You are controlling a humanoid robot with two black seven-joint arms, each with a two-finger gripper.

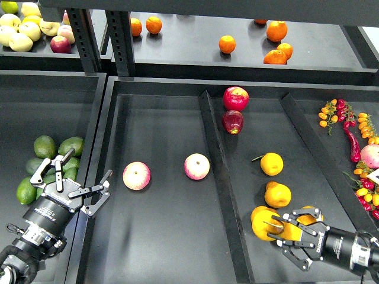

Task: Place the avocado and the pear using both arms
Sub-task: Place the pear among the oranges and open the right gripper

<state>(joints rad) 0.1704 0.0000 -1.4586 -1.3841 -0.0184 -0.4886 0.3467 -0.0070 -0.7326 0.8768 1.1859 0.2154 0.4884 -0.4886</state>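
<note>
Left gripper (74, 180) gapes empty over the tray's rim, green avocados (50, 155) at nine o'clock; right gripper (294, 232) clasps the roundish orange-yellow pear (265, 225).

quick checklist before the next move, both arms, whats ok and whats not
1. Left gripper open: ok, fingers spread, nothing between them.
2. Left gripper lined up on the avocado: not ok, it sits beside the avocado pile, over the bin wall rather than on the fruit.
3. Which avocado is the dark one: cannot tell for sure, the arm partly hides it.
4. Right gripper at the pear: ok, its fingers reach around the fruit.
5. Right grip actually closed firm on the pear: cannot tell.
6. Neighbouring pears apart from the right fingers: ok, the one above lies clear.
</note>
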